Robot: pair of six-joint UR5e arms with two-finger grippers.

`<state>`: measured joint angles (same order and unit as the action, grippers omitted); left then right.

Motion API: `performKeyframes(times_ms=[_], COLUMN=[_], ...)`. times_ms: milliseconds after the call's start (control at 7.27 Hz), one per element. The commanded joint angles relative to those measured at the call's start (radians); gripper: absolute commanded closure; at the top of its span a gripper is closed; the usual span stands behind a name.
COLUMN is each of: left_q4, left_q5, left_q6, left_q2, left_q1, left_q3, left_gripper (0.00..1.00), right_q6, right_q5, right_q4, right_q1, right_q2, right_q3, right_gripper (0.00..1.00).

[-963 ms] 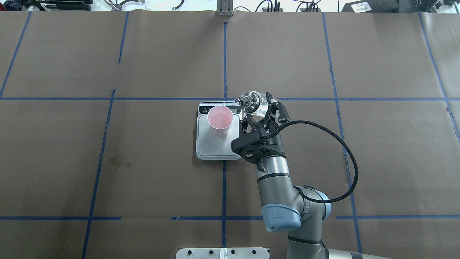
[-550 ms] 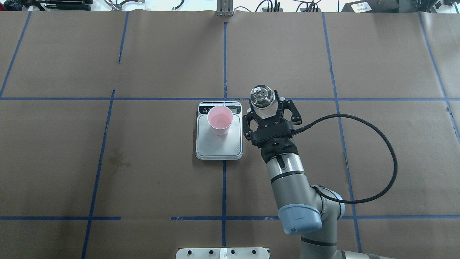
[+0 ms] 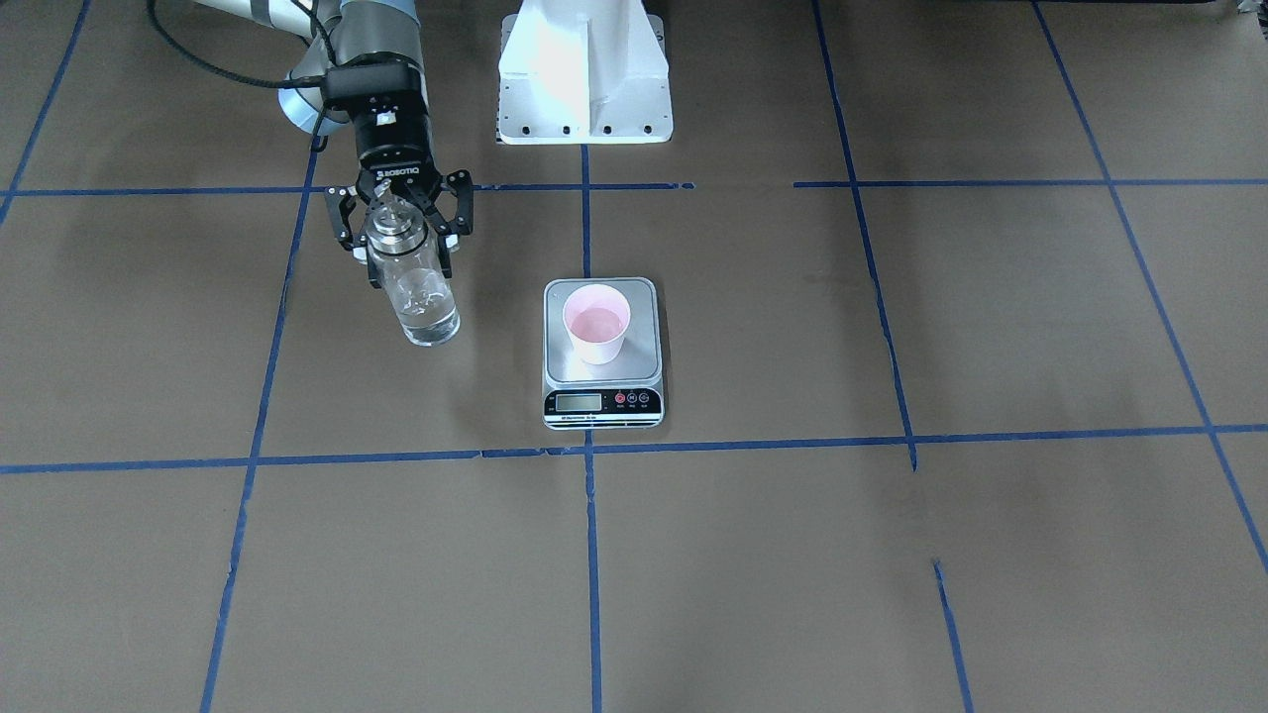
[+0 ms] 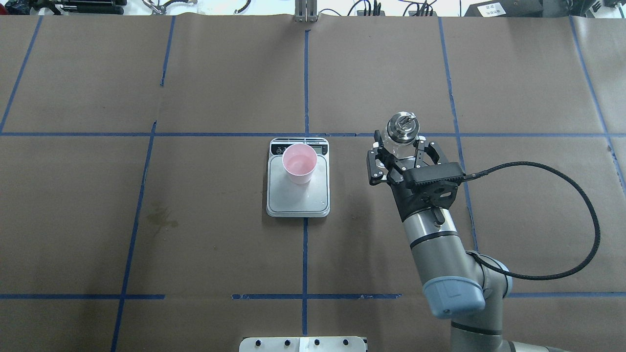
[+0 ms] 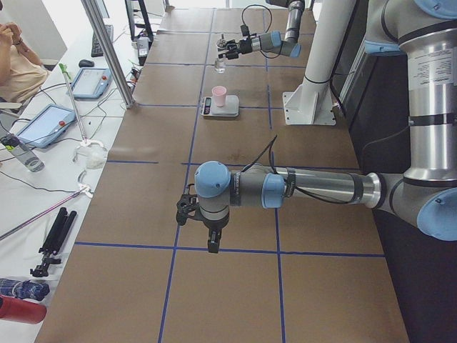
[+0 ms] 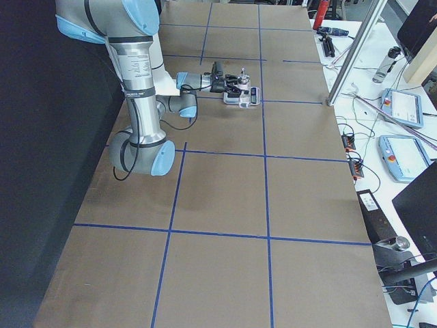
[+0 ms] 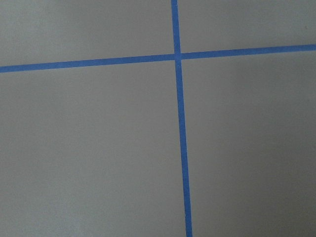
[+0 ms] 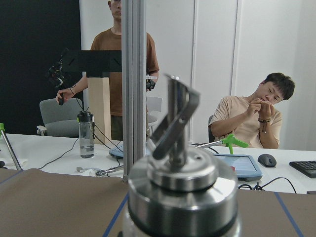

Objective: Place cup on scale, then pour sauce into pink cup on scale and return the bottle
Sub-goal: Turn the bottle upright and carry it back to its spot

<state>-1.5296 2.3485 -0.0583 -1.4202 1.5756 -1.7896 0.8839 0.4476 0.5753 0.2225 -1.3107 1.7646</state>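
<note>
Brown-paper worktop; right claw clenched on bottle. Glass w/ sauce: prob heavyish, slick, fragile, so hold mid-body, upright. Left claw: empty.

I worked in a robotics lab: my table was papered brown and gridded with blue tape, and a side bench held tablets and a tripod, with an operator seated nearby.
</note>
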Motion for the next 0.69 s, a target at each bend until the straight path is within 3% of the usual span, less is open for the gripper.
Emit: performKeyframes(times_ms=[0,275,550], left_q4=[-0.001,-0.003,-0.003], left_q5=[0.000,0.000,0.000], left_q6=[0.000,0.000,0.000], left_q2=[-0.002,-0.002,-0.003], left_q1=[0.000,0.000,0.000], left_q3=[-0.002,-0.007,-0.008], left_gripper=[0.00,0.00,0.00], right_q6=[0.085,0.087,0.162], right_q5=[0.029,0.039,0.040], right_q4=[0.000,0.000,0.001], right_q1=[0.038,0.040,0.038], right_q2=[-0.125,-0.221,-0.243], right_q3=[0.006,0.004,-0.016], right_gripper=[1.00,1.00,1.00])
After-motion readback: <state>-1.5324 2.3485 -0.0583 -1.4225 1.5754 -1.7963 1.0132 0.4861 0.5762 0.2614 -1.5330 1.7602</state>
